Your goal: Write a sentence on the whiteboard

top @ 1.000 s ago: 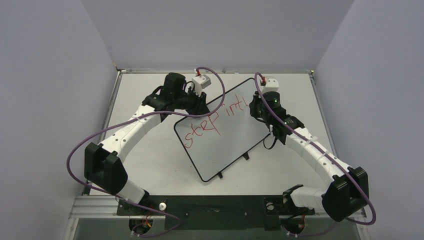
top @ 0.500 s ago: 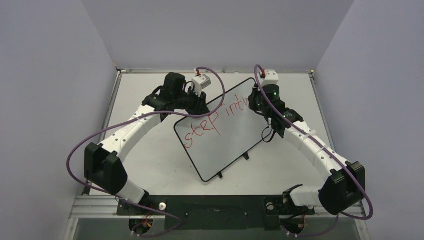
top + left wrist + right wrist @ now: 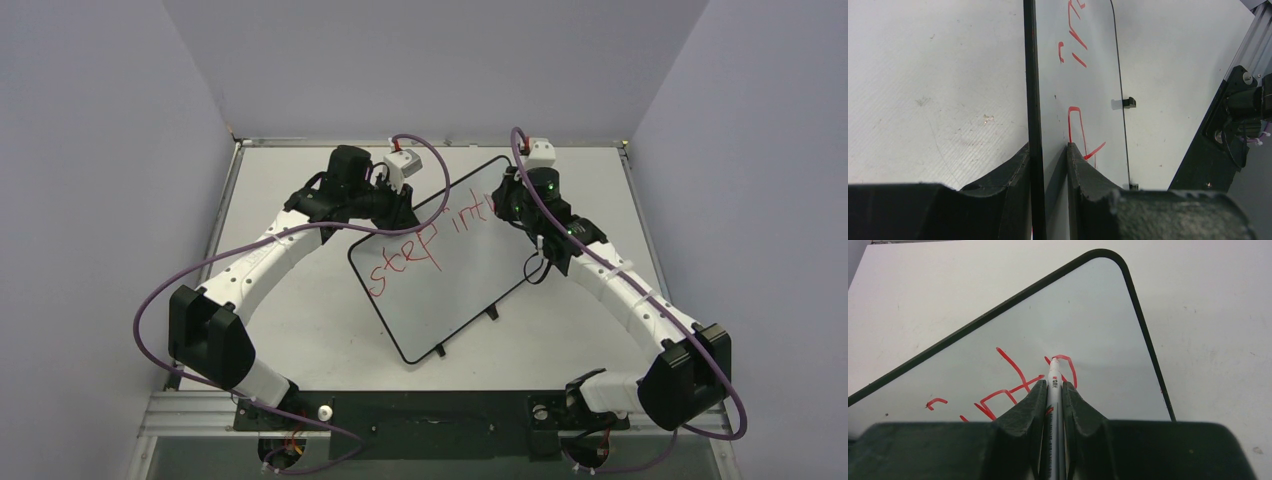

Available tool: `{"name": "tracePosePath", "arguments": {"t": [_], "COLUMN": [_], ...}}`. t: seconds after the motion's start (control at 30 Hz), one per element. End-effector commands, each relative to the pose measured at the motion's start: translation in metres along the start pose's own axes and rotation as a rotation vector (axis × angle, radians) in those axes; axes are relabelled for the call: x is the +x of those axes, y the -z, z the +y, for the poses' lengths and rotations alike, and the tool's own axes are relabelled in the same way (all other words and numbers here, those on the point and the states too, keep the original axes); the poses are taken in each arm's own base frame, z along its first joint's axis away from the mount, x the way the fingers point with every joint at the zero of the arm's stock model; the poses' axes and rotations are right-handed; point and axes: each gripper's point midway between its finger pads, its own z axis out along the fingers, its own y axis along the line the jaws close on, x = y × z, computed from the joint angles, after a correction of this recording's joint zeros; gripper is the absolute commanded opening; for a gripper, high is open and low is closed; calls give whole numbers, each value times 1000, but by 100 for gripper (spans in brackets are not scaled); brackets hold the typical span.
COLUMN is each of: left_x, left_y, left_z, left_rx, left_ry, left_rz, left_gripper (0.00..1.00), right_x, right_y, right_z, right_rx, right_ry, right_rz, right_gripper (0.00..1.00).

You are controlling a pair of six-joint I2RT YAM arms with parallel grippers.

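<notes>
On the whiteboard (image 3: 450, 290), right end effector (image 3: 1054, 386) pinches marker (image 3: 1052, 376); left end effector (image 3: 1047, 148) clamps edge.

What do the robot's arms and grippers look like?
The left arm and right arm have white links between black joints, each trailed by a looping purple cable. A white box with a red plug sits at each wrist; a green light glows on the right arm. The left gripper and right gripper are black with wedge-shaped fingers.

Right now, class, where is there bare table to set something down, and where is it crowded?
Free: tabletop between left arm and whiteboard; between whiteboard and right arm. Crowded: whiteboard's far end, left gripper clamping, right gripper holding a marker.
</notes>
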Motion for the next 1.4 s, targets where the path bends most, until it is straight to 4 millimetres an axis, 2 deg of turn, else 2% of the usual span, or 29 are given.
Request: {"name": "tracePosePath", "arguments": {"t": [0.0, 0.27, 0.57, 0.7, 0.93, 1.0, 1.13, 1.23, 1.37], "left_x": [-40, -39, -40, -42, -48, -49, -50, -50, -51], "left_y": [13, 12, 14, 17, 22, 22, 24, 24, 24], "left_z": [8, 8, 6, 3, 0, 1, -1, -1, -1], "left_rx": [-64, -62, -63, -65, -67, -69, -68, -70, -70], "left_ry": [-186, -182, -184, -189, -192, -193, -192, -192, -190], "left_rz": [-135, -132, -136, -147, -169, -171, -177, -180, -184], "left_gripper": [0, 0, 0, 0, 0, 0, 0, 0, 0], "right_x": [-19, -26, -50, -48, -25, -12, 10, 29, 44], "right_y": [8, 20, 68, 80, 96, 105, 119, 123, 131], "right_z": [24, 24, 17, 23, 47, 66, 90, 95, 103], "right_rx": [-83, -77, -63, -110, -221, -286, -395, -434, -491], "right_ry": [-17, -18, -7, -4, 46, 105, 136, 131, 105], "right_rz": [-48, -74, -151, -147, -119, -105, -88, -77, -85], "right_gripper": [0, 0, 0, 0, 0, 0, 0, 0, 0]}}
